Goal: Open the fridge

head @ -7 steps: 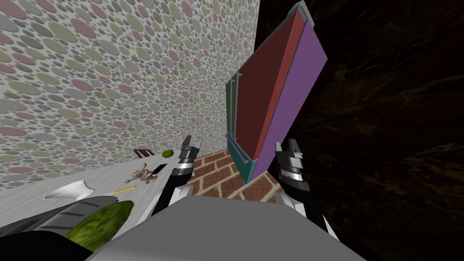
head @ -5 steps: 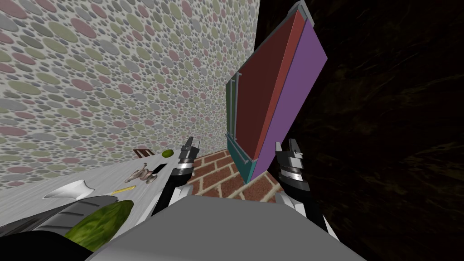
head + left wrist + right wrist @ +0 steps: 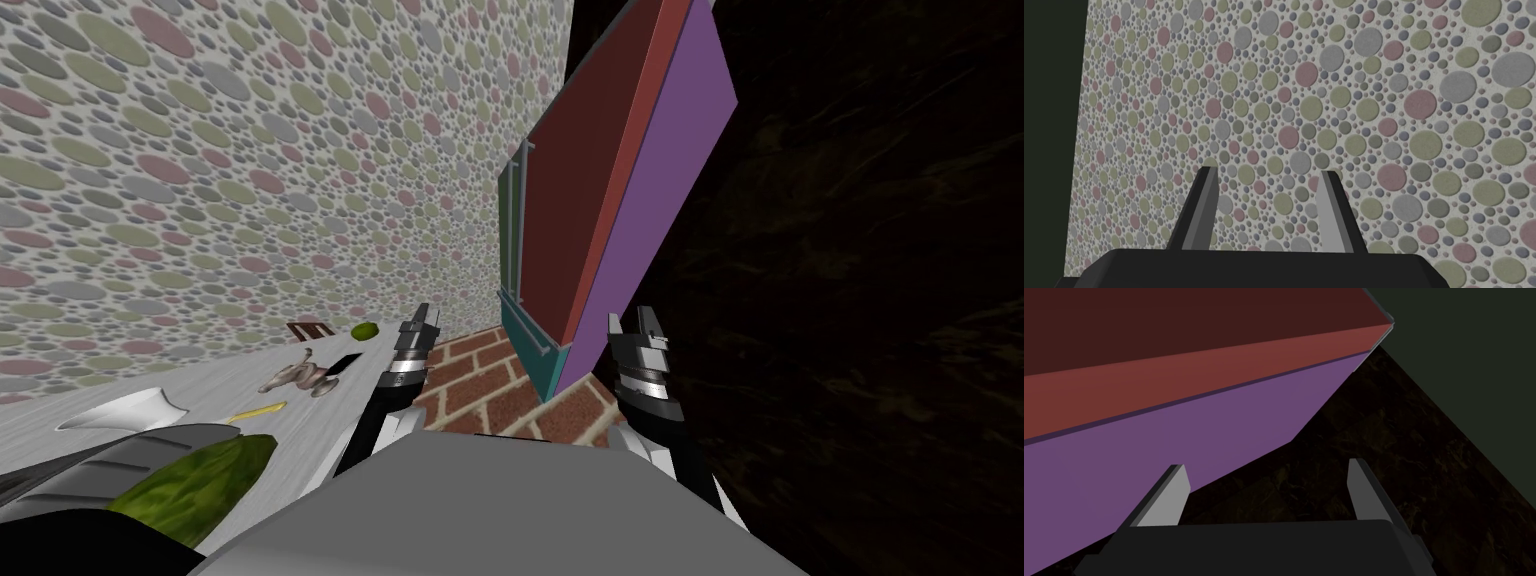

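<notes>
**Head view**
- Left gripper: raised ahead of the chest, empty.
- Right gripper: level with the left one and well apart from it, fingers spread, empty.
- Fridge: a tall box ahead, rising between the two grippers and nearer the right one.
  - It has a dark red front, and its purple side is turned toward the right gripper.
  - A teal base and thin grey bars sit on the edge toward the left gripper.
  - Neither gripper touches it.
- Floor: red brick, between the grippers, running to the fridge's foot.
- Dotted wall: grey, green and pink spots, beyond the left gripper.
- Counter: pale grey, outboard of the left gripper. On it are a small green fruit, a tan figurine and a yellow strip.
- Dark wall: mottled, outboard of the right gripper.

**Left wrist view**
- Left gripper: released, fingers parted, nothing between them.

**Right wrist view**
- Right gripper: released, fingers wide, nothing held.
- Fridge:
  - The purple side lies ahead, past one fingertip, apart from it.
  - The red edge strip and the darker red front lie further on.
- Dark wall: ahead of the other finger.
</notes>
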{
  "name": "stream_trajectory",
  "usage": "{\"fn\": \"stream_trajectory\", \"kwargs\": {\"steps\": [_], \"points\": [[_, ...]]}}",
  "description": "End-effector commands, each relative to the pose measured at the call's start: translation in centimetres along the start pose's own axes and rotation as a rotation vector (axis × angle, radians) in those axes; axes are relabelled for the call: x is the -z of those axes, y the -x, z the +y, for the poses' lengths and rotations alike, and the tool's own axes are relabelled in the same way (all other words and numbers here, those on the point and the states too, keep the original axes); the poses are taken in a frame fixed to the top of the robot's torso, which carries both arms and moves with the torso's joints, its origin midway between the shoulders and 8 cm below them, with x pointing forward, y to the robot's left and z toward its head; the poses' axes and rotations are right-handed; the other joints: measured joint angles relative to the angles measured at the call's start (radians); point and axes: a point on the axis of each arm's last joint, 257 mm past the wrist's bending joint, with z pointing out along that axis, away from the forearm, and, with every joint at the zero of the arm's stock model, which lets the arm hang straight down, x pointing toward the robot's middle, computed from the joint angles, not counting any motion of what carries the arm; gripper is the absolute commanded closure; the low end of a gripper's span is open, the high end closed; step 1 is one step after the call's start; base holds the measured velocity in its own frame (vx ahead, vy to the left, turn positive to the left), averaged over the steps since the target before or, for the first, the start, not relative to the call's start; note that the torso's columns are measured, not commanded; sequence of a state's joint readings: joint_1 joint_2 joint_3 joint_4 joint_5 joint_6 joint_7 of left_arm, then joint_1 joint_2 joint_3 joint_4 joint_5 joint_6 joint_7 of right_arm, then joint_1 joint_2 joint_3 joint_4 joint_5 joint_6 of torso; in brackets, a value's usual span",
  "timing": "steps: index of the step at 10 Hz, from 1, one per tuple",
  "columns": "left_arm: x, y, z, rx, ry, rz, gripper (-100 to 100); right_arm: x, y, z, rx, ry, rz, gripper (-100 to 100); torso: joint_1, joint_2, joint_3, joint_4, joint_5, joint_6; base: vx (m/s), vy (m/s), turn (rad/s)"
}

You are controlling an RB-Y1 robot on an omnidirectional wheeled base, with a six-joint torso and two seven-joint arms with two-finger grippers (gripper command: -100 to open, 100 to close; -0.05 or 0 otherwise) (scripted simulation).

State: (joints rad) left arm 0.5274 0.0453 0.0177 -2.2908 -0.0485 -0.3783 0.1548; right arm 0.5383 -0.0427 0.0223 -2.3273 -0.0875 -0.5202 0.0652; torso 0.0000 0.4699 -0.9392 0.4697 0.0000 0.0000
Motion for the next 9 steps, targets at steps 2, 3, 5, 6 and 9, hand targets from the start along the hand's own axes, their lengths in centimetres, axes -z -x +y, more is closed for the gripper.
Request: {"fn": "stream_trajectory", "kwargs": {"steps": [2,3,5,6,9], "points": [[0.0,0.0,0.0,0.000,0.000,0.000,0,0.0,0.0,0.0,0.000,0.000,0.000,0,0.000,0.148,-0.295,0.148,0.000,0.000,0.000,0.000,0.000],[0.0,0.0,0.0,0.000,0.000,0.000,0,-0.1,-1.0,-0.6,0.028,-0.004,0.039,-100,0.000,0.221,-0.443,0.221,0.000,0.000,0.060,0.018,-0.053],[0.0,0.0,0.0,0.000,0.001,0.000,0,-0.2,-2.3,-1.3,0.066,-0.007,0.082,-100,0.002,0.261,-0.534,0.263,0.001,0.000,0.105,0.051,-0.063],[0.0,0.0,0.0,0.000,0.001,0.000,0,-0.2,-3.1,-1.8,0.091,-0.008,0.107,-100,0.002,0.263,-0.538,0.266,0.001,0.000,0.147,0.052,-0.080],[0.0,0.0,0.0,0.000,0.001,0.000,0,-0.3,-6.2,-3.5,0.181,-0.003,0.194,-100,0.000,0.268,-0.537,0.268,0.000,0.000,0.163,0.056,-0.087]]}}
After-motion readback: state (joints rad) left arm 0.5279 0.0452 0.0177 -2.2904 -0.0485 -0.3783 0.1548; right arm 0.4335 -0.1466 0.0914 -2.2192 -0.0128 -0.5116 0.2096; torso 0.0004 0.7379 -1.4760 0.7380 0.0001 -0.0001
